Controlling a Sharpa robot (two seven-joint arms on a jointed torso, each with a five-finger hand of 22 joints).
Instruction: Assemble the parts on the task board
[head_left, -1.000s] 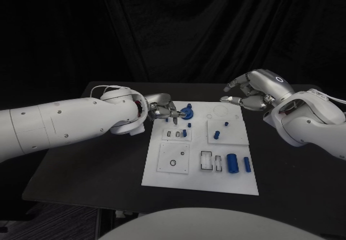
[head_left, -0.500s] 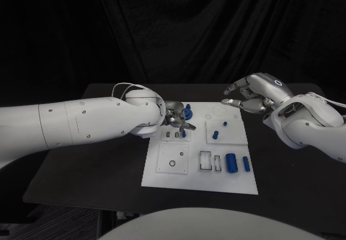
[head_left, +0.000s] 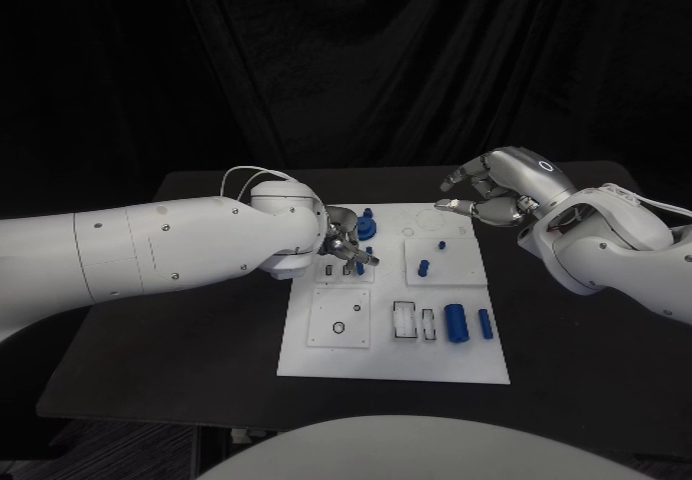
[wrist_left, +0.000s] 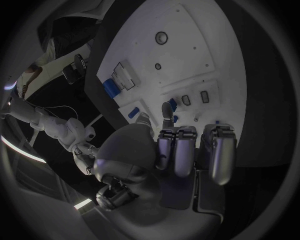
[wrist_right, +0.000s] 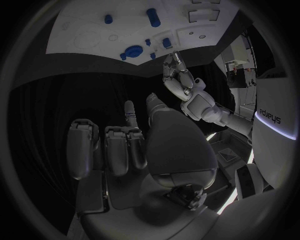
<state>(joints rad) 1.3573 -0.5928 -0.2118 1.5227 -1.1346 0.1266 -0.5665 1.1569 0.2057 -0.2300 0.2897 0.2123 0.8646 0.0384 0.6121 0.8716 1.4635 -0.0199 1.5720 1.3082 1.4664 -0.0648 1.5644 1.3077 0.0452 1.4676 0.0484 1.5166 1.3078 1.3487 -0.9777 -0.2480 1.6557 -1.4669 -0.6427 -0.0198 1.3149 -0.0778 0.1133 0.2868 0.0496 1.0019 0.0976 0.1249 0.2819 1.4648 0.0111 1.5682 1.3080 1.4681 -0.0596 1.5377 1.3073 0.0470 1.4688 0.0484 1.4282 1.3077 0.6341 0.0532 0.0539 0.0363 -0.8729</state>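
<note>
A black worktop (head_left: 188, 300) with a dark, matte surface. One white task board (head_left: 397, 355) lies flat at its middle, its long side running away from the robot. Bare black worktop shows on every side of it.

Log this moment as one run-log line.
left hand: over task board, holding nothing seen | right hand: raised by board's far right corner, empty | large blue part: lying on board
</note>
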